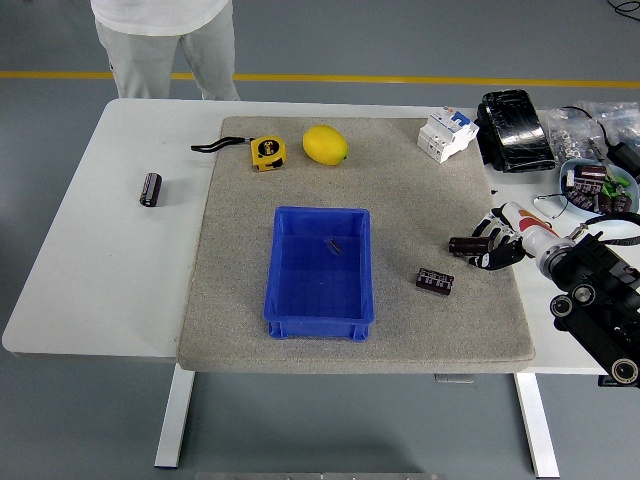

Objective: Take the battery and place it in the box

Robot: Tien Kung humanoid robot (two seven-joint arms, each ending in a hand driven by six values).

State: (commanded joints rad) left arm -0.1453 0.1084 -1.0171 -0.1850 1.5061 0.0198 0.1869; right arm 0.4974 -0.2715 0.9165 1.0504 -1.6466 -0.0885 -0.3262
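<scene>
1. Nearest to the table's front edge stands the blue box (320,270) on the grey mat (230,300). One small dark piece lies on its floor; what it is, I cannot tell.
2. To the right of the box, a dark battery (434,281) lies flat on the mat, apart from the box and from the hand.
3. A little further back, the right hand (490,248) reaches in from the right edge. Its fingers (497,240) are closed on a second dark cylinder battery (466,244), which it holds just above the mat, as far as I can judge.
4. So the picking part seems done; carrying it left and releasing it over the box is not yet done.
5. On the bare table at the far left lies another dark cylinder (150,188).
6. At the back of the mat are a yellow tape measure (266,151) and a lemon (325,144).
7. A person (165,40) stands behind the table, hands not visible.
</scene>
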